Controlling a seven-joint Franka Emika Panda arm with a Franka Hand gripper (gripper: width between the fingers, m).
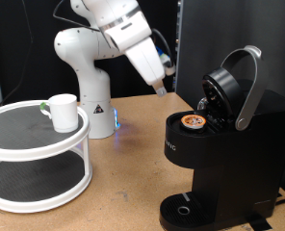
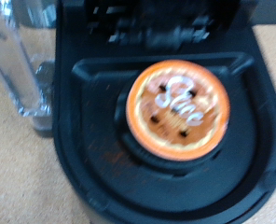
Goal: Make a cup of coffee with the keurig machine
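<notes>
The keurig machine [image 1: 220,154] stands at the exterior view's right with its lid [image 1: 224,89] swung up and its silver handle [image 1: 248,87] raised. A pod with an orange top [image 1: 193,121] sits in the open brew chamber; in the wrist view the pod [image 2: 178,109] fills the middle, seated in the black holder [image 2: 91,140]. My gripper [image 1: 161,89] hangs above and to the left of the chamber, apart from the machine; no fingers show in the wrist view. The cup [image 1: 62,111], a white mug, stands on the top tier of a round white shelf [image 1: 17,144] at the left.
The arm's white base [image 1: 90,96] stands behind the shelf. The machine's drip tray [image 1: 186,207] is at the bottom of the exterior view. A clear water tank [image 2: 17,65] sits beside the chamber. A dark panel [image 1: 229,29] rises behind the machine.
</notes>
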